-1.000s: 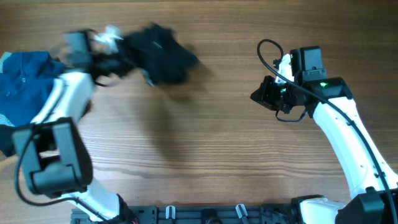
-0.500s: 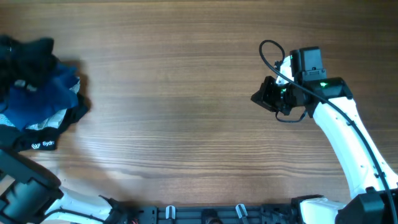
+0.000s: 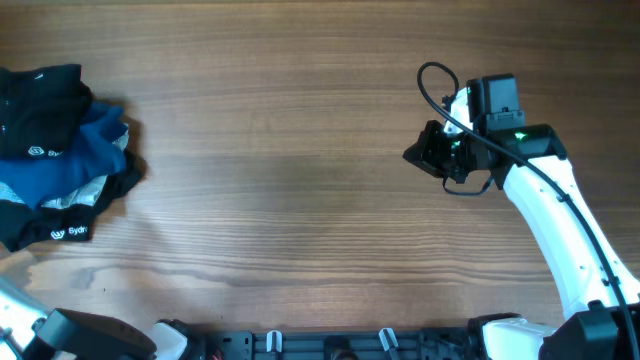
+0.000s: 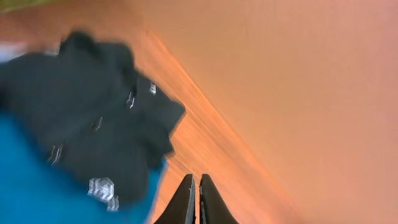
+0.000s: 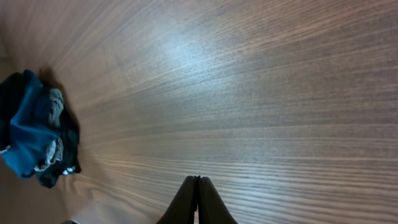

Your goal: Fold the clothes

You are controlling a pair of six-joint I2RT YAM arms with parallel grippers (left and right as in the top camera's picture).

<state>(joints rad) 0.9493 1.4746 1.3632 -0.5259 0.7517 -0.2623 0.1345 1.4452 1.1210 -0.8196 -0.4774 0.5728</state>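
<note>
Clothes pile: the soft black shirt with small white logo prints (image 3: 40, 95) lies crumpled at the far left edge of the brown wooden surface (image 3: 300, 180). It rests on top of a blue polo (image 3: 80, 155). A black piece with white lettering (image 3: 60, 228) is under both, at the near side. Nothing is folded yet.
Left gripper: the left gripper (image 4: 196, 180) does not show in the overhead view. Its own blurred camera shows the two fingers closed together and holding nothing, above the surface and near the pile.
Middle: bare wood, well apart from the pile.
Right gripper: the right gripper (image 5: 198, 180) hangs over the right side, far from the clothes. Its fingers are pressed together and empty.
Step in hand: the black shirt has just been put on the pile, and the left arm is drawing away.
How to do it well: the left gripper should draw clear without catching the top black shirt, so that the pile stays where it is.
</note>
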